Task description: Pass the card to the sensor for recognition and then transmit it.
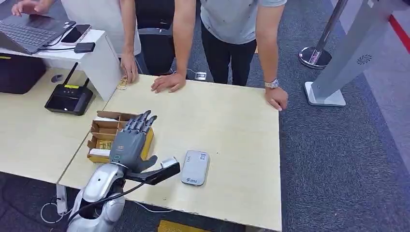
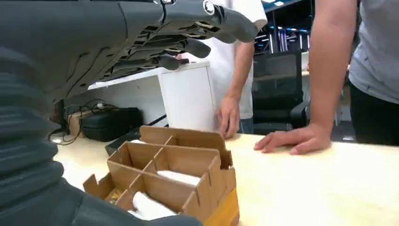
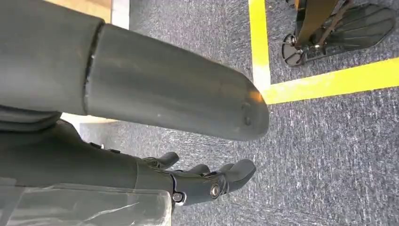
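Left hand (image 1: 129, 141) hovers flat over the cardboard box (image 1: 104, 140), fingers extended and spread, palm down, holding nothing; from the left wrist view the fingers (image 2: 188, 28) hang clear above the dividers. Right hand (image 3: 197, 181) hangs over grey carpet with yellow floor tape, fingers loosely apart and empty. Box sits at the near-left part of the pale wooden table (image 1: 227, 135), close to the seam with the adjoining table. Its corrugated partitions form open cells; white pieces (image 2: 176, 178) lie in several. Sensor (image 1: 195, 167), a rounded grey-white slab, lies flat near the front edge, just right of the hand, with bare tabletop beyond. Two people's hands (image 1: 168, 82) rest on the far edge.
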